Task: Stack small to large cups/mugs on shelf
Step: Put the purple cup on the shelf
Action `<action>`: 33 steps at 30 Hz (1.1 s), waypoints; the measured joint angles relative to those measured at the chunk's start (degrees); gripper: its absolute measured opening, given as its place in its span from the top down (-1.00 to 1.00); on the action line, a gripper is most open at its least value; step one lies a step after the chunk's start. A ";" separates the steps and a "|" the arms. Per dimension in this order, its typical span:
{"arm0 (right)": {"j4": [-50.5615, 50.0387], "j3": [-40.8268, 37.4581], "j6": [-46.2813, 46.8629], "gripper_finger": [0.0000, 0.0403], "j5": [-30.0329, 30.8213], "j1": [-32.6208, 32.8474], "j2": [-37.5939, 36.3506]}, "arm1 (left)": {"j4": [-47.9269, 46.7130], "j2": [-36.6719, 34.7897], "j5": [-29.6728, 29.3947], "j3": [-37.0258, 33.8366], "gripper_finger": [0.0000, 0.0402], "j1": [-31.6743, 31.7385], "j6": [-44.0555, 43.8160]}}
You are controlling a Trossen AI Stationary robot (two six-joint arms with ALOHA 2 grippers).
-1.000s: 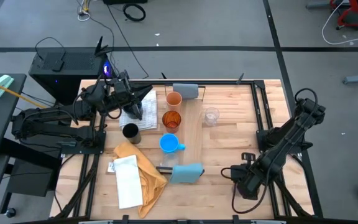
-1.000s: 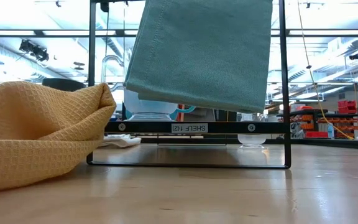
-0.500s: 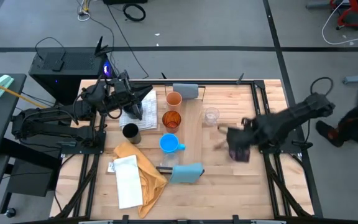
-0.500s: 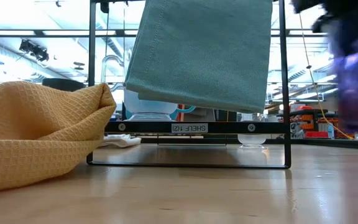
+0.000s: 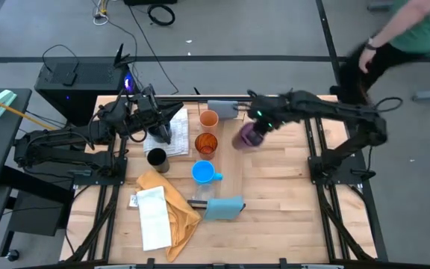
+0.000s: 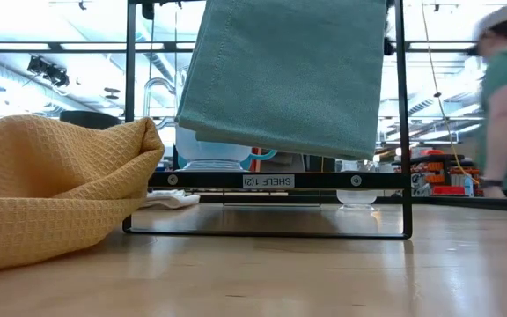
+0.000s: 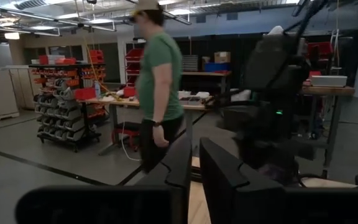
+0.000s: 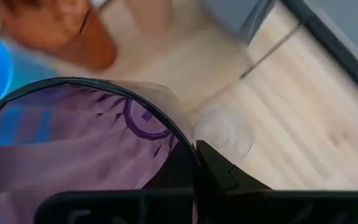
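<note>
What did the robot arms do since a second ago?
The right arm swung from the near right corner of the table across to the far middle. Its gripper now holds the purple cup near the shelf, above the clear glass. A person has walked in beyond the table. The left gripper, orange cup, amber cup, blue mug and black cup stayed put.

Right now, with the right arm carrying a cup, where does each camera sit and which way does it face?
High: overhead, straight down; both arms, right gripper holding purple cup near the shelf.
Low: table level, facing across; yellow cloth, teal cloth; no arm.
Left wrist: faces the room; own fingers, a person.
Right wrist: looks down; purple cup.
Shared: high and right wrist show the cup.
</note>
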 joint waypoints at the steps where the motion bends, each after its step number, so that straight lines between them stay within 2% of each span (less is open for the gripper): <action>1: -0.15 2.07 -0.67 0.98 -0.34 -1.43 1.74 | 0.00 0.00 -0.04 0.00 0.79 0.00 -0.02; 4: -0.93 9.04 -2.02 0.98 -2.31 -5.26 7.31 | 0.00 0.00 -0.04 0.00 0.79 -0.01 -0.04; 8: -8.52 17.88 -3.82 0.98 -5.13 -8.86 14.68 | 0.00 0.00 -0.04 0.00 0.81 0.00 -0.06; 13: -14.35 24.34 -5.80 0.98 -7.30 -10.80 20.70 | 0.00 0.00 -0.04 0.00 0.84 0.00 -0.06; 19: -14.27 26.04 -5.22 0.98 -7.78 -11.88 23.52 | -0.02 0.00 -0.05 0.00 0.80 0.00 0.02; 33: -12.37 24.83 -2.35 0.98 -10.04 -16.00 24.02 | -0.04 0.02 -0.07 0.00 0.78 -0.02 0.07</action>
